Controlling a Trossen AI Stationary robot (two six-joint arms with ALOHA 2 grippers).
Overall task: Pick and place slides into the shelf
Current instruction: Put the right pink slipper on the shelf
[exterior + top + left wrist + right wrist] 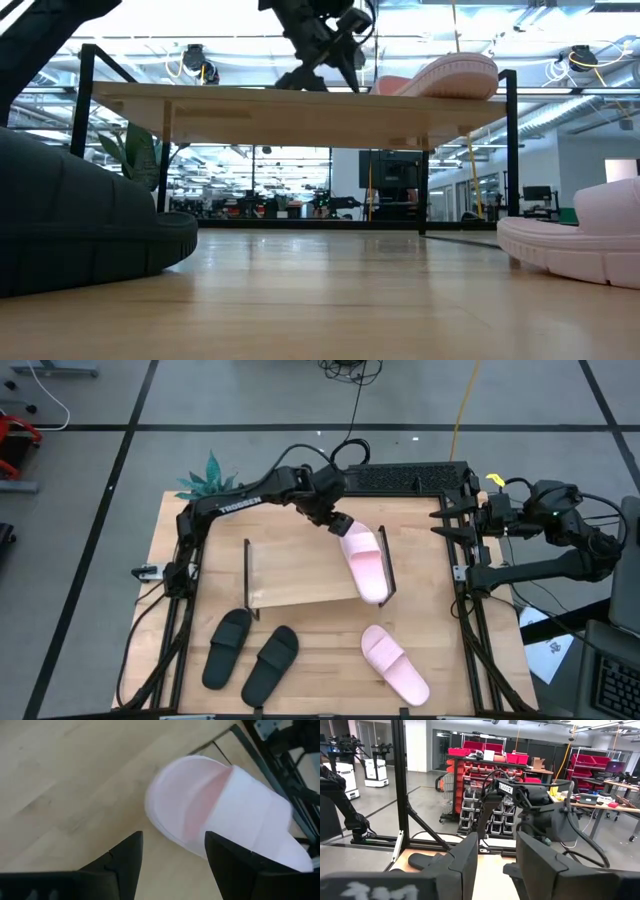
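While your left gripper [340, 523] hangs over the shelf [300, 575] with its dark fingers [127, 862] spread wide and nothing between them, one pale pink slide [365, 563] lies just beyond the fingertips, smooth and rounded, its broad strap arching over a softly dished footbed. You can see it resting on the shelf's light, matte wooden top board, hard against the thin black end frame [386, 565] on that side, with its far end reaching the board's front edge. Away from the slide, the board beside your gripper lies bare, flat grain running its length to the other black frame. Down on the wooden tabletop [330, 640], in front of the shelf, the second pink slide [395, 664] sits apart from the matte black pair [250, 654], which lie side by side. Your right gripper [445, 520] waits well off at the table's far edge, fingers [465, 860] parted and holding nothing.
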